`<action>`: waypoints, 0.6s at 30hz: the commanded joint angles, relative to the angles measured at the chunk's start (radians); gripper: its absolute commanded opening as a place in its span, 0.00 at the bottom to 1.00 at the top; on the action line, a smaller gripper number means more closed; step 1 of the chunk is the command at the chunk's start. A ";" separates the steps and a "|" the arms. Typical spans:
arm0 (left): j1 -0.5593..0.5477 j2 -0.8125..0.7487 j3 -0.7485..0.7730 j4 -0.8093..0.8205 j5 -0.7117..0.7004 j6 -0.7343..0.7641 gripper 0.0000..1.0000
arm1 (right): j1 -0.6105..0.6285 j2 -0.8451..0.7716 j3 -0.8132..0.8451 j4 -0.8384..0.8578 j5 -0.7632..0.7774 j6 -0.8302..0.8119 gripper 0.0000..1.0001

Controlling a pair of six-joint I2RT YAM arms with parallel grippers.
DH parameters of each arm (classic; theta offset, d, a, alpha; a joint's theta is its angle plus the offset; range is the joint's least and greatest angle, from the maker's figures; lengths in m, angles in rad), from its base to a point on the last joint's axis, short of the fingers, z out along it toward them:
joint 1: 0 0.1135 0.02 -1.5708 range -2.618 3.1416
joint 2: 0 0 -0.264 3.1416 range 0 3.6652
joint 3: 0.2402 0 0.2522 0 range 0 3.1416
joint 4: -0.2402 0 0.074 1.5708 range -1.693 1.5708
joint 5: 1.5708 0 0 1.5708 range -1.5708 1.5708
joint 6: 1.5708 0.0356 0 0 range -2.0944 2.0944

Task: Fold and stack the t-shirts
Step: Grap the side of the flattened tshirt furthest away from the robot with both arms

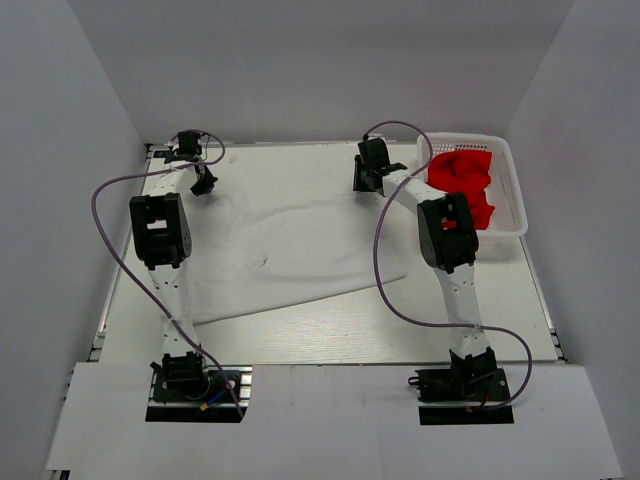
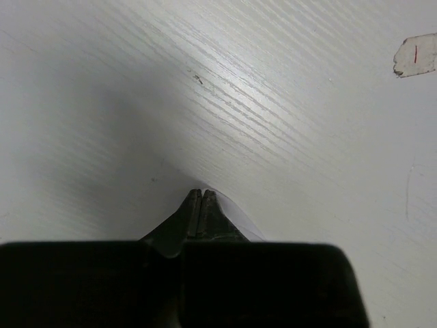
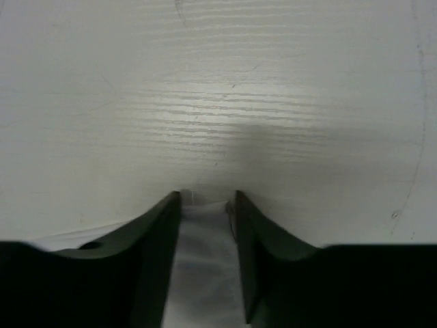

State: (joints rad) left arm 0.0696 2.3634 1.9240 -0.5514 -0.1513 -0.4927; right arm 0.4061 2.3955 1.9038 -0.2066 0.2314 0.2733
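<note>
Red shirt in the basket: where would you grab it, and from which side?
The red shirt lies crumpled in the basket, whose walls block any approach from the side. Come straight down from above and pinch a raised fold near the middle of the heap. The right gripper is probably the one to use, being nearer.

no readable text; a tape scrap [image 2: 415,55] bears only a red stroke.

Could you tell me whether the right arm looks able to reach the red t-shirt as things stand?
Probably yes. The red t-shirt lies uncovered in the open basket, just right of the right gripper, with only the basket's wall between. It is closing on the white t-shirt, though, so it is not free to go yet.
</note>
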 commanded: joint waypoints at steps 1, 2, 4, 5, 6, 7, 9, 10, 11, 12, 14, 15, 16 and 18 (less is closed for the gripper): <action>-0.004 -0.052 -0.030 -0.022 0.032 0.022 0.00 | -0.001 0.017 0.029 0.009 -0.064 0.029 0.35; -0.004 -0.052 -0.030 -0.022 0.032 0.022 0.00 | 0.000 0.002 0.012 0.006 -0.064 0.036 0.27; -0.004 -0.087 -0.030 -0.008 0.032 0.040 0.00 | 0.000 -0.025 -0.005 0.010 -0.057 0.032 0.10; -0.004 -0.099 -0.030 0.001 0.045 0.040 0.00 | 0.000 -0.048 -0.038 0.016 -0.052 0.032 0.03; -0.004 -0.111 -0.043 0.001 0.055 0.040 0.00 | 0.000 -0.068 -0.051 0.030 -0.050 0.029 0.00; -0.004 -0.142 -0.065 0.025 0.070 0.049 0.00 | 0.000 -0.082 -0.077 0.047 -0.044 0.027 0.00; -0.004 -0.179 -0.094 0.045 0.085 0.049 0.00 | 0.000 -0.123 -0.110 0.076 -0.043 0.012 0.00; -0.004 -0.197 -0.130 0.065 0.094 0.049 0.00 | 0.000 -0.131 -0.124 0.082 -0.043 0.009 0.00; -0.004 -0.238 -0.149 0.065 0.094 0.049 0.00 | 0.002 -0.139 -0.127 0.090 -0.041 0.003 0.00; -0.004 -0.262 -0.187 0.077 0.094 0.049 0.00 | 0.002 -0.157 -0.138 0.095 -0.040 0.000 0.00; -0.013 -0.335 -0.256 0.087 0.067 0.049 0.00 | 0.007 -0.202 -0.176 0.119 -0.046 -0.023 0.00; -0.013 -0.336 -0.257 0.087 0.067 0.049 0.00 | 0.007 -0.216 -0.192 0.130 -0.052 -0.029 0.00; -0.013 -0.389 -0.316 0.100 0.053 0.049 0.00 | 0.008 -0.226 -0.207 0.140 -0.055 -0.035 0.00; -0.013 -0.443 -0.408 0.126 0.053 0.039 0.00 | 0.010 -0.268 -0.285 0.171 -0.050 -0.033 0.00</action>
State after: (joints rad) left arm 0.0620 2.0613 1.5951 -0.4770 -0.0898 -0.4530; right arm 0.4110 2.2341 1.6836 -0.1196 0.1856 0.2680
